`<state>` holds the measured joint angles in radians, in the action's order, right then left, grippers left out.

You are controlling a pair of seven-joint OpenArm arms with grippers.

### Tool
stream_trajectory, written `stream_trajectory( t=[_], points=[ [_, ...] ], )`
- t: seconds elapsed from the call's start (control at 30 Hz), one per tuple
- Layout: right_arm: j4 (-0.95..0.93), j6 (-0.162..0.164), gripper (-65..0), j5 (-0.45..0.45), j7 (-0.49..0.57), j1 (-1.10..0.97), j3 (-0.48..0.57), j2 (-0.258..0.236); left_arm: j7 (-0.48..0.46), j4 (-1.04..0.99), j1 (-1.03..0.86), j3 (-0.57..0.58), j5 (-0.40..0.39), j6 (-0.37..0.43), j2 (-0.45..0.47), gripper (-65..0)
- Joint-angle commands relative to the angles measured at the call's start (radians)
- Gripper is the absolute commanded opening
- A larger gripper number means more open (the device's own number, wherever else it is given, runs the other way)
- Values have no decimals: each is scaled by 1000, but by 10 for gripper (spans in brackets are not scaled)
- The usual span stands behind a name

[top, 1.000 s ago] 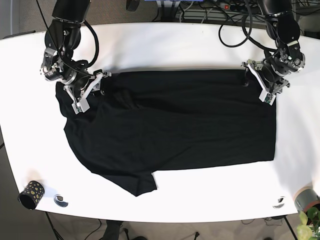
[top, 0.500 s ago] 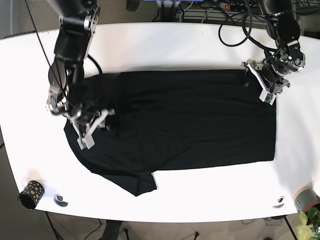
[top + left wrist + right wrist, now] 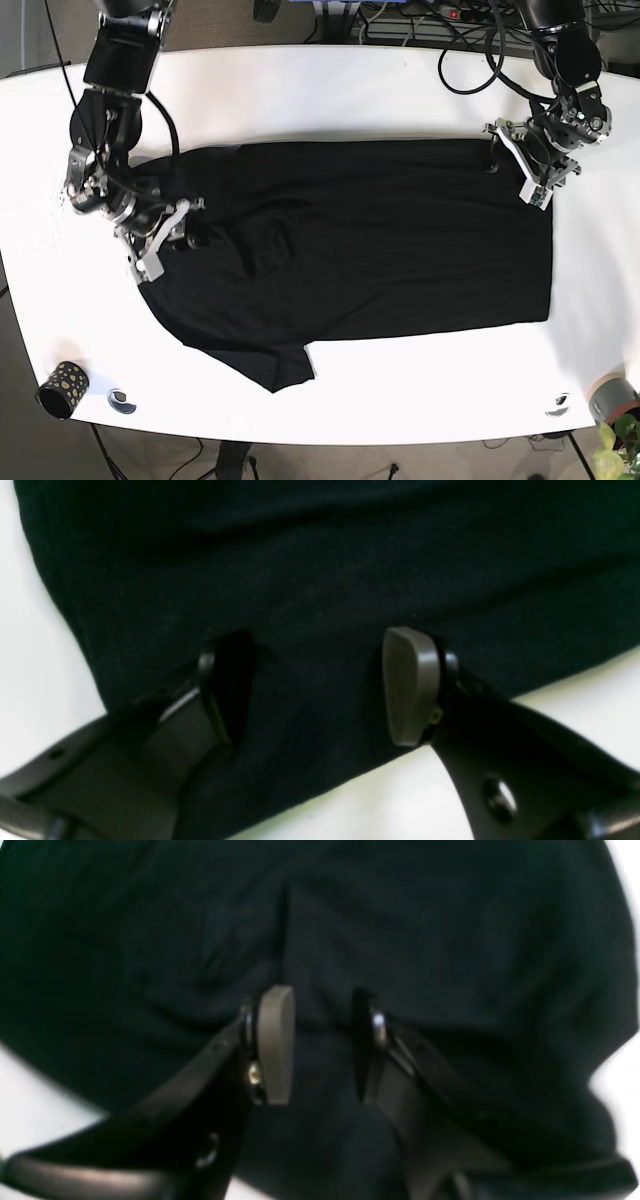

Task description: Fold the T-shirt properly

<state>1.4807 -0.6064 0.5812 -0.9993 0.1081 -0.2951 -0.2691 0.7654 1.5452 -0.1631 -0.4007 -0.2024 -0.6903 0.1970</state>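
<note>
Black, thin cloth — the T-shirt lies spread on the white table, its hem end under the left gripper and its sleeve end under the right gripper. It looks light, soft and without any stiffness, so it will probably sag and wrinkle when lifted; I judge the best hold is at a corner or along the hem, pinching a single layer. The left gripper has its jaws part open over the edge of the fabric, holding nothing. The right gripper has its jaws close together over a crease — whether cloth is pinched between them I cannot tell. No brand, label or writing can be read.
</note>
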Motion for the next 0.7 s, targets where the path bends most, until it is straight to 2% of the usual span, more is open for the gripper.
stream_trajectory(
  t=[0.0,0.13,0.4,0.6,0.67],
  points=[
    [2,-5,-471,4,20,3,-5,-17,27,4,1,-4,21,2,11,-278],
    [-58,-5,-471,-25,27,-8,-5,-6,27,4,1,-4,21,2,11,-278],
    [-136,-5,-471,-45,112,34,1,-5,27,4,-2,-4,21,2,11,-278],
    [-314,-5,-471,-46,119,141,1,-15,27,4,-3,-4,21,2,11,-278],
    [-360,-5,-471,-46,156,170,1,-17,27,4,-3,-4,21,2,11,-278]
  ],
)
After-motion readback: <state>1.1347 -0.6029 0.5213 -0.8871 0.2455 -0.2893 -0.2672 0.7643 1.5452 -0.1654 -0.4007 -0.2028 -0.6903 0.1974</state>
